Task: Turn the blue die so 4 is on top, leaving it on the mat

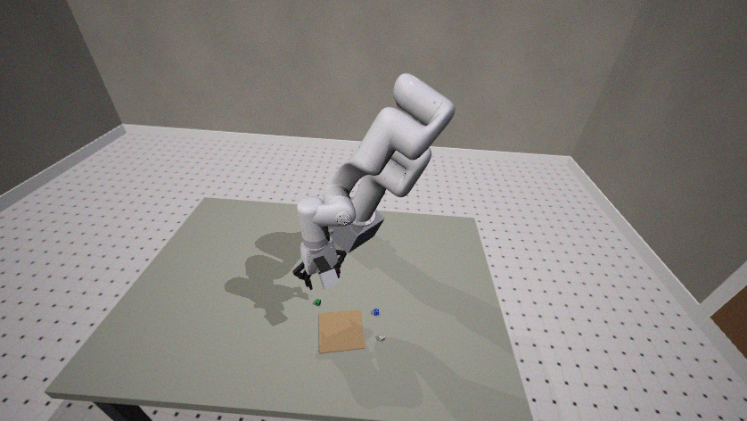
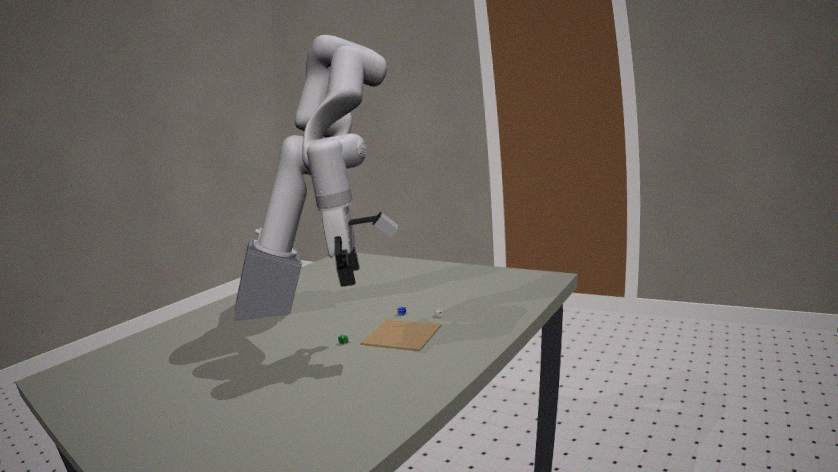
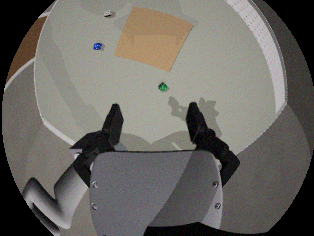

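Grey-green desk [image 1: 156, 334] carried a blue die [image 1: 375, 311] just off the tan mat [image 1: 340, 330], at its 2 o'clock in the top view. A white die [image 1: 381, 337] sat at 3, a green die [image 1: 316, 301] at 11. Above, the tool [image 1: 321, 277] hung wide open, empty

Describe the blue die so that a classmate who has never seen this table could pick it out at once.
Find the tan mat on the grey table. Three small dice lie just off its edges, none on it. The blue die sits off the same edge as the white die but nearer the arm; the green die is off another corner.
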`<action>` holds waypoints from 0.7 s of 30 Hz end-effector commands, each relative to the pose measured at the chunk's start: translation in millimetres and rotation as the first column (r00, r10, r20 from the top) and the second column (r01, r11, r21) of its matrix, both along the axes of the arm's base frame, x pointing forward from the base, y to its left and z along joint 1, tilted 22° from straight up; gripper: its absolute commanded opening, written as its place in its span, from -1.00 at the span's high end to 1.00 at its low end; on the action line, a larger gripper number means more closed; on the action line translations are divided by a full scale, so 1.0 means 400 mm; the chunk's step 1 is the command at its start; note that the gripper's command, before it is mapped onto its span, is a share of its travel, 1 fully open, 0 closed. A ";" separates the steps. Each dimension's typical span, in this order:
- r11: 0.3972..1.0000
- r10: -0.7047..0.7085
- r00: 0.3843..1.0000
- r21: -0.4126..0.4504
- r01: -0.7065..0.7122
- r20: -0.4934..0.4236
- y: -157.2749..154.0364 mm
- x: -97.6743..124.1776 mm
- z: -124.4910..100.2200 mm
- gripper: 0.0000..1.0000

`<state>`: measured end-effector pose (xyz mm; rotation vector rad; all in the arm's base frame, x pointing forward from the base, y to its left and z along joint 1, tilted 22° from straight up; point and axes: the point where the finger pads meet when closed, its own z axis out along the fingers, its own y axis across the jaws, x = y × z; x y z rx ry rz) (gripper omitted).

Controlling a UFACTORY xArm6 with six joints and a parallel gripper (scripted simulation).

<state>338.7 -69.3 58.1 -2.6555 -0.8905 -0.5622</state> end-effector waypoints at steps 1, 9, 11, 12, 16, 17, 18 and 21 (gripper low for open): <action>0.985 0.134 0.991 -0.111 -0.132 0.014 0.001 0.003 0.007 -1.00; 0.974 0.178 0.984 -0.144 -0.173 0.018 0.001 0.005 0.010 -1.00; 0.974 0.178 0.984 -0.144 -0.173 0.018 0.001 0.005 0.010 -1.00; 0.974 0.178 0.984 -0.144 -0.173 0.018 0.001 0.005 0.010 -1.00; 0.974 0.178 0.984 -0.144 -0.173 0.018 0.001 0.005 0.010 -1.00; 0.974 0.178 0.984 -0.144 -0.173 0.018 0.001 0.005 0.010 -1.00; 0.974 0.178 0.984 -0.144 -0.173 0.018 0.001 0.005 0.010 -1.00; 0.974 0.178 0.984 -0.144 -0.173 0.018 0.001 0.005 0.010 -1.00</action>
